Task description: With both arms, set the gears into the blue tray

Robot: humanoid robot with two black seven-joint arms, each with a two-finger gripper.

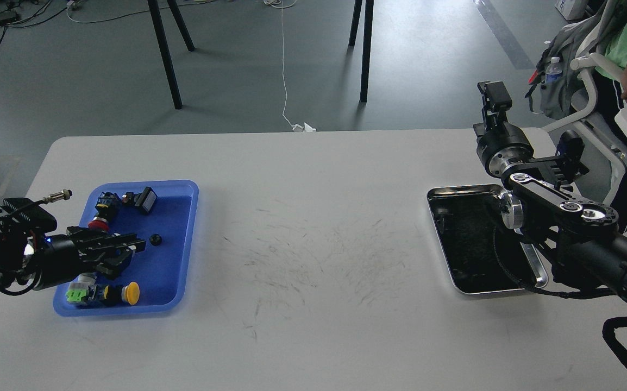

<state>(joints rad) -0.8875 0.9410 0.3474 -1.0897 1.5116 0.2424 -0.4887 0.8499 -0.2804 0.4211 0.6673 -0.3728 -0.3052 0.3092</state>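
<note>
One gear (155, 239) is seen in the blue tray (186, 187), just at 2 o'clock from the left gripper (135, 248), whose fingers are spread apart and empty; the right gripper's (495, 98) fingers cannot be told.

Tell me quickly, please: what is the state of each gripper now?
Left gripper: over the blue tray, beside a gear; open or closed cannot be told.
Right gripper: raised, seen end-on; cannot be told.

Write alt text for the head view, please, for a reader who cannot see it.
On a white table, the left gripper hovers over a blue tray holding one small black gear and push-button switches. The right arm overhangs a steel tray.
</note>
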